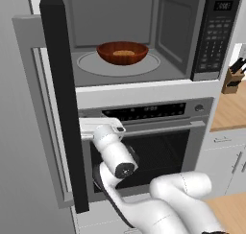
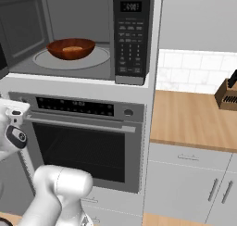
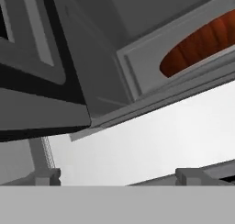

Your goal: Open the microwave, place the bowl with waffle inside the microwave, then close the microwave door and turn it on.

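**Ana:** What is hard to see?

**Ben:** The gripper (image 3: 117, 176) itself. From the hand camera, just its two grey fingertips (image 3: 46, 176) peek up, far apart, with nothing between them. So it is wide open and holds nothing. In the left base view the hand sits low, close to the bottom edge of the microwave door (image 1: 60, 99), and its tips are hidden behind the white hand.

**Ana:** Where is the bowl (image 1: 122, 52)?

**Ben:** It is up above the gripper and off to its right, well apart from it. It sits on the round glass plate inside the microwave (image 1: 144, 36). The waffle (image 1: 124, 52) lies flat in the bowl; it looks small and blurry.

**Ana:** And the door?

**Ben:** The door stands open, swung out to the left side. It is tall, running up and down, and shows its thin black edge. Its top is cut off in the left base view. The steel oven (image 2: 85, 141) below is shut.
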